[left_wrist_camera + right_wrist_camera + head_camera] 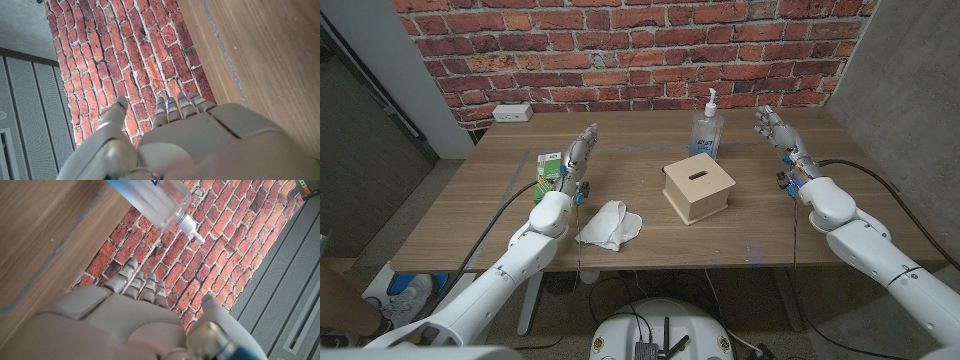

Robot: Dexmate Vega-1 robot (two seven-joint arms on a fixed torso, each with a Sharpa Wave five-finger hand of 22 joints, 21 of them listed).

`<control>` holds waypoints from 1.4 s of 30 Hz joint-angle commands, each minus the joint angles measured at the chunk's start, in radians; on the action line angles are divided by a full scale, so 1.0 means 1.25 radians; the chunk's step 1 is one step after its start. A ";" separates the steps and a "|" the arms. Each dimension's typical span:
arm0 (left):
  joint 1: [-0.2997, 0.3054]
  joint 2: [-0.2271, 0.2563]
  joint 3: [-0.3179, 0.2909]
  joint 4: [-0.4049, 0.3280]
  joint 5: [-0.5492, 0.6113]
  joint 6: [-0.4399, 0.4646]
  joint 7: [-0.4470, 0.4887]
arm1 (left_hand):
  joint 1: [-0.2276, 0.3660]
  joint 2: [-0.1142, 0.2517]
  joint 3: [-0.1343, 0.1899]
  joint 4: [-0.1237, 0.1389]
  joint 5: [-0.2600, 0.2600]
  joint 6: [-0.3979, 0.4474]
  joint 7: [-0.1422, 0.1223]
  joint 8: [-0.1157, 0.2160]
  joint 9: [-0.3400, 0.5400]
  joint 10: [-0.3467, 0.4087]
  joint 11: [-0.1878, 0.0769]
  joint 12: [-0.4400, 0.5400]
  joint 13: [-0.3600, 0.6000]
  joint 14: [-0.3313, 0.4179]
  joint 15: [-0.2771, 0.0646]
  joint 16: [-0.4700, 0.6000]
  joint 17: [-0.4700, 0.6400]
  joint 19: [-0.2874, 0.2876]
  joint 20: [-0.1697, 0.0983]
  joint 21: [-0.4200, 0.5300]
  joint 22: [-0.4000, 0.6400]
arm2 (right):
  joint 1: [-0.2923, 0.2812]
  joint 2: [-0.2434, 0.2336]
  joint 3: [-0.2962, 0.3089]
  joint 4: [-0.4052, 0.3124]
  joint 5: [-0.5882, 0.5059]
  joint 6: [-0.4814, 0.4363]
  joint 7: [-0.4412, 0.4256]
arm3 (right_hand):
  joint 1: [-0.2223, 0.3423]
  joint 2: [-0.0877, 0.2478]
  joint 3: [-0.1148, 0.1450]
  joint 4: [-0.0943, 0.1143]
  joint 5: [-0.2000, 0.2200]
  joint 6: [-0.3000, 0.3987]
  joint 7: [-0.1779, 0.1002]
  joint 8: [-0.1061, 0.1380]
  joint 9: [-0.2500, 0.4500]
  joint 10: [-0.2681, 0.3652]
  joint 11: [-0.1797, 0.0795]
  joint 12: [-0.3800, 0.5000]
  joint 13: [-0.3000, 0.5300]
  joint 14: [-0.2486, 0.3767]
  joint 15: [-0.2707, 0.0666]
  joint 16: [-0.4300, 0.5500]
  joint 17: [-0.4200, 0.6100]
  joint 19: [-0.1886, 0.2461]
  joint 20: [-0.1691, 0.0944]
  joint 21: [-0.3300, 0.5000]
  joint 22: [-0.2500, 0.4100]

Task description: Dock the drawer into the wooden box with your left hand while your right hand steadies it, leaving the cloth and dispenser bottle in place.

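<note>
The light wooden box (698, 190) stands at the table's middle with a dark slot in its top; I cannot make out a separate drawer. Behind it stands the clear dispenser bottle (708, 130), whose body and pump also show in the right wrist view (155, 195). A crumpled white cloth (612, 224) lies to the box's left. My left hand (580, 155) (200, 145) is raised left of the cloth, fingers straight, holding nothing. My right hand (778, 132) (125, 320) is up to the right of the bottle, fingers extended and empty. Neither hand touches the box.
A small green and white carton (550, 168) sits on the table (480, 200) just beside my left hand. A white power strip (510, 113) lies at the back left against the brick wall (620, 50).
</note>
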 commanded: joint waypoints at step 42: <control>-0.081 -0.075 0.018 0.168 -0.054 -0.055 -0.062 | -0.045 0.030 0.001 0.032 0.010 -0.030 0.020 0.013 0.000 -0.022 0.010 0.012 0.000 -0.021 0.014 0.011 -0.001 -0.022 -0.059 0.014 0.001 | 0.193 0.183 -0.116 0.384 0.141 0.210 0.163 | -0.007 0.024 -0.015 0.023 0.010 -0.006 0.003 0.008 0.001 -0.012 -0.010 0.005 -0.001 -0.020 -0.009 0.000 0.001 -0.028 -0.029 0.003 0.001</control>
